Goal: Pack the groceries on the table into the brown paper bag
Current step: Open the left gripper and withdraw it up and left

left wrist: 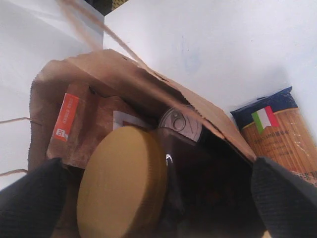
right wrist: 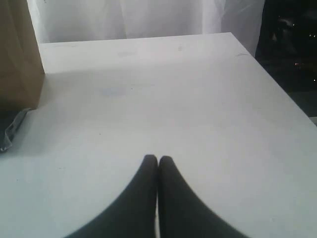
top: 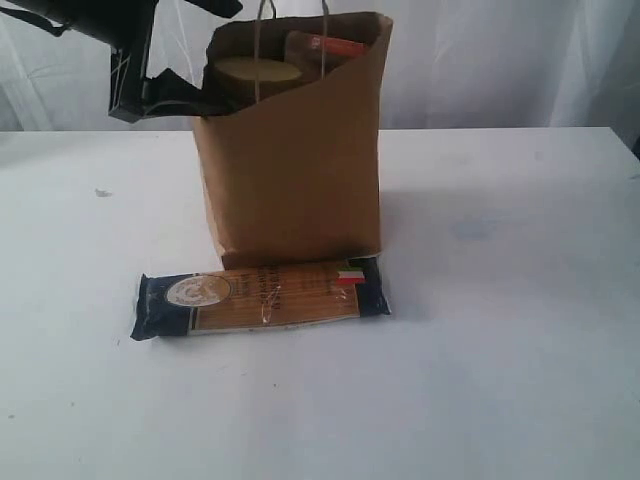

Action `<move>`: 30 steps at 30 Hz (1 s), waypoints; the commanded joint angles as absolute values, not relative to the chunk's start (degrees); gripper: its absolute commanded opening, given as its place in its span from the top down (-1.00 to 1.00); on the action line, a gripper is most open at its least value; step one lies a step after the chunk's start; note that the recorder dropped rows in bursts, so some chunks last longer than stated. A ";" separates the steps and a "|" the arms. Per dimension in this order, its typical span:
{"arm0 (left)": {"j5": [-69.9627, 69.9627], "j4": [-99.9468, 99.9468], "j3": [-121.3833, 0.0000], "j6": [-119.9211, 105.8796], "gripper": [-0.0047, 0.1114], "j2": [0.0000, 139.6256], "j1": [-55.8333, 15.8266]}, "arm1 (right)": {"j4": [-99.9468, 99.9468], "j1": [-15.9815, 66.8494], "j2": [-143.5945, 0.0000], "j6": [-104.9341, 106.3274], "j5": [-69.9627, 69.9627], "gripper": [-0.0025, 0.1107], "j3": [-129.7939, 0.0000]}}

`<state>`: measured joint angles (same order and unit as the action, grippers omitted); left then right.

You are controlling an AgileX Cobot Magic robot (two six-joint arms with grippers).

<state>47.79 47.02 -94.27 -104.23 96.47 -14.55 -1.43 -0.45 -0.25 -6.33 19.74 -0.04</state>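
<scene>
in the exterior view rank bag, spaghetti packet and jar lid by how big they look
1. bag
2. spaghetti packet
3. jar lid, though only the part above the bag's rim shows

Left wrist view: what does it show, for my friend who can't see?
Looking down into a brown paper bag holding a clear jar with an olive-yellow lid, a brown orange-labelled pouch and a pull-tab can. The black left claw hangs open over the bag's mouth. A flat blue-ended spaghetti packet lies outside on the white table.
</scene>
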 commanded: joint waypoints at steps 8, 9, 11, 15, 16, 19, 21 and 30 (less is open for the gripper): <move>50.58 46.38 -94.72 -104.65 -0.89 93.76 -14.49 | -1.54 -0.39 0.00 -9.19 19.23 0.96 0.00; 50.70 44.76 -94.72 -104.65 -0.89 92.41 -14.49 | -1.54 -0.39 0.00 -9.19 19.23 0.96 0.00; 50.96 41.38 -94.72 -104.25 -0.89 89.94 -14.49 | -1.54 -0.39 0.00 -9.19 19.23 0.96 0.00; 51.04 34.82 -94.72 -98.27 -0.89 86.22 -14.49 | -1.54 -0.39 0.00 -9.19 19.23 0.96 0.00; 51.08 33.22 -94.72 -97.04 -0.89 85.59 -14.49 | -1.54 -0.39 0.00 -9.19 19.23 0.96 0.00; 52.91 28.30 -94.72 -93.52 -0.89 83.81 -14.49 | -1.54 -0.39 0.00 -9.19 19.23 0.96 0.00; 53.40 24.07 -94.72 -88.64 -0.89 82.84 -14.49 | -1.54 -0.39 0.00 -9.19 19.23 0.96 0.00; 47.84 -10.18 -94.72 -36.10 -0.89 80.44 -14.34 | -1.54 -0.39 0.00 -9.19 19.23 0.96 0.00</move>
<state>47.78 2.14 -94.41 -54.48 81.00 -14.55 -1.43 -0.45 -0.25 -8.95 19.74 -0.04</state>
